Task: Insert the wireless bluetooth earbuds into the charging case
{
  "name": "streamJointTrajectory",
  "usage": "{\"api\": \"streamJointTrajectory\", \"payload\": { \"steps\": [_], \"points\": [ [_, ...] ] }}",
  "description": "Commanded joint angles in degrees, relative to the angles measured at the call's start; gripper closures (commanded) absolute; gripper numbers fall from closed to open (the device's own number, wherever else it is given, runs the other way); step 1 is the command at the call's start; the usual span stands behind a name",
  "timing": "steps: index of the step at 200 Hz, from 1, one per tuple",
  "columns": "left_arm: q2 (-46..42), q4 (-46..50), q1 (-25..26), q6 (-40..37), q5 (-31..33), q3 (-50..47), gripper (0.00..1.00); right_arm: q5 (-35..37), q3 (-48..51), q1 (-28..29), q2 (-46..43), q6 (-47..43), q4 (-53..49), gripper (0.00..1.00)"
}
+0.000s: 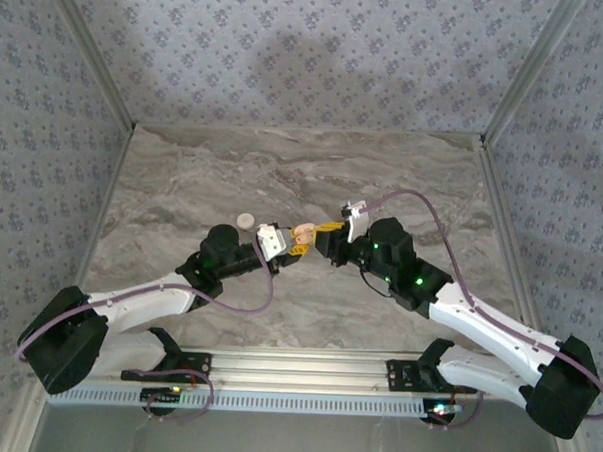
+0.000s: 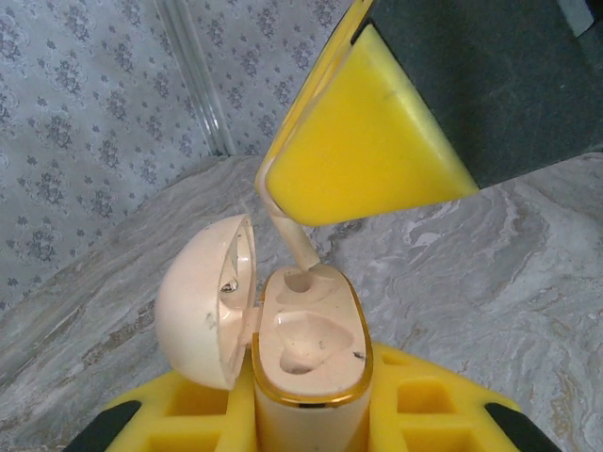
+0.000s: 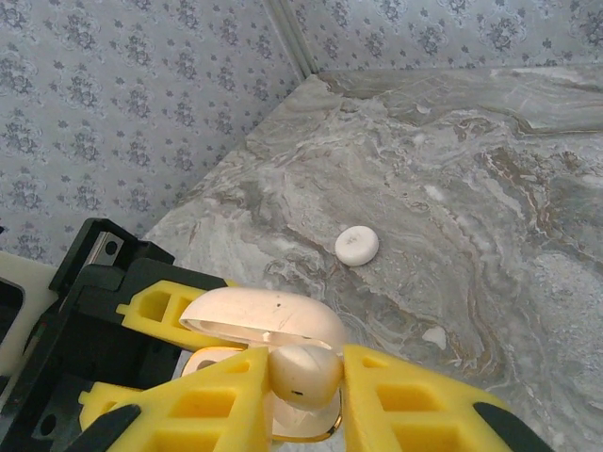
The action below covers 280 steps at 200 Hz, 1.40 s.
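At the table (image 1: 284, 175) centre, the left claw (image 2: 311, 428) grips the charging case (image 2: 311, 348) upright, lid (image 2: 203, 301) open toward nine o'clock, so the right claw (image 3: 301, 405), pinching an earbud (image 3: 303, 372), can seat its stem in the bared twelve-o'clock socket (image 2: 301, 280).

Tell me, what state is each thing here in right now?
charging case, lid open, upright in the left pincer
earbud, pinched in the right pincer, stem tip at a case slot
left pincer, shut on the charging case
right pincer, shut on the earbud
round white disc, lying flat on the table, apart from both pincers
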<state>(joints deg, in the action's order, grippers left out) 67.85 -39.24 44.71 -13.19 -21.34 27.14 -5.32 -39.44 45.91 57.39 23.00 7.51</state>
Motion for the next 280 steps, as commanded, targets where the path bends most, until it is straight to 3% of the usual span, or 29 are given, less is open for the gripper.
{"api": "streamJointTrajectory", "payload": {
  "steps": [1, 147, 280],
  "points": [
    [-1.58, -2.20, 0.30, 1.01, 0.16, 1.69, 0.86, -0.04, 0.38, 0.50, 0.09, 0.55, 1.62, 0.75],
    [-2.64, -2.40, 0.30, 1.59, 0.73, 1.87, 0.86, -1.09, 0.64, 0.58, 1.85, 0.67, 2.70, 0.75],
    [-3.54, -3.01, 0.34, 1.85, 2.40, 1.78, 0.87, 3.30, 0.24, 2.79, 2.08, -1.82, -1.25, 0.75]
  ]
}}
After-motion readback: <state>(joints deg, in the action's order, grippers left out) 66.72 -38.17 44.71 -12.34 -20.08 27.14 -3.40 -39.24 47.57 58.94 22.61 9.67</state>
